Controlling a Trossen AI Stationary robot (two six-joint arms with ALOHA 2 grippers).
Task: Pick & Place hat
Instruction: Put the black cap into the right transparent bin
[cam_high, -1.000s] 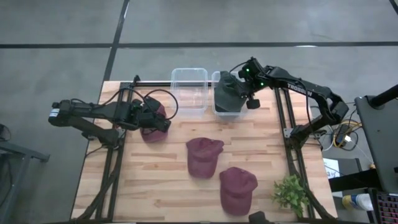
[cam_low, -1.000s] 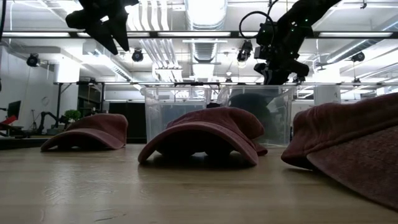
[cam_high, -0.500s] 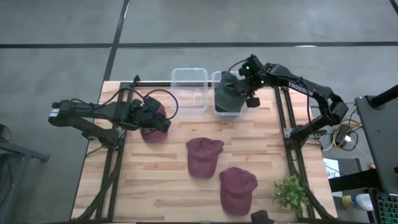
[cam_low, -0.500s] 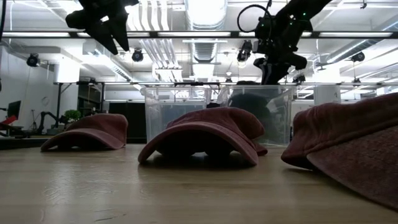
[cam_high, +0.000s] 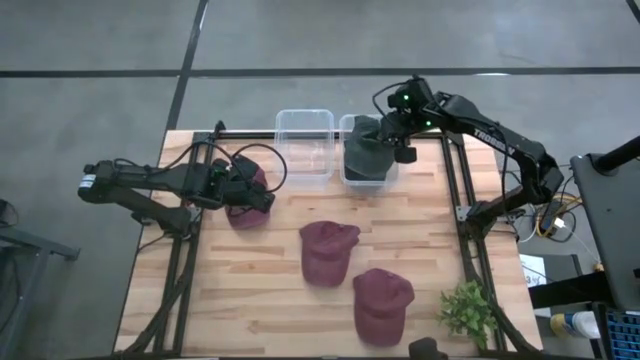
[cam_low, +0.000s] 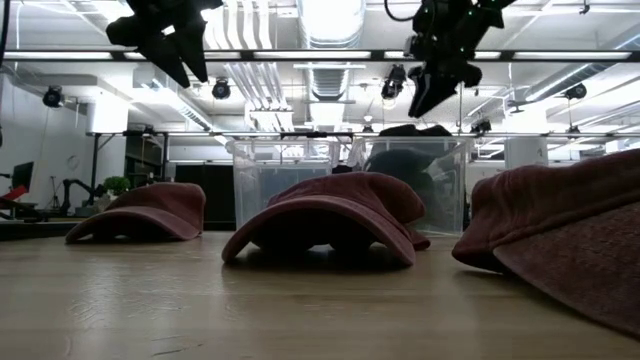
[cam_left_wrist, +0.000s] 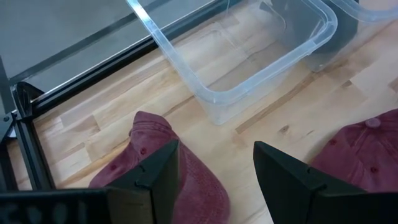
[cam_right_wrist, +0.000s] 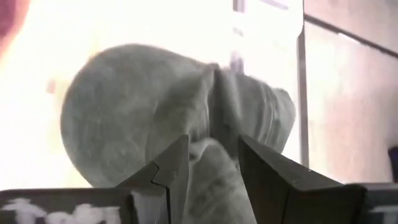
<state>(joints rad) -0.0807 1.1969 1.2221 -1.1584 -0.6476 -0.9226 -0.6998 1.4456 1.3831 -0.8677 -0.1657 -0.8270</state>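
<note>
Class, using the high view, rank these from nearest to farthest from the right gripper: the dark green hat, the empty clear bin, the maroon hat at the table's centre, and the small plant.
1. Dark green hat, in the right-hand bin just below the right gripper.
2. Empty clear bin, beside it to the left.
3. Centre maroon hat, mid-table.
4. Small plant, at the table's near right corner.

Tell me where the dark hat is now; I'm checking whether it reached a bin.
In the high view the dark hat lies in the right clear bin at the table's far edge, beside the empty bin, with the right gripper just above it.
</note>
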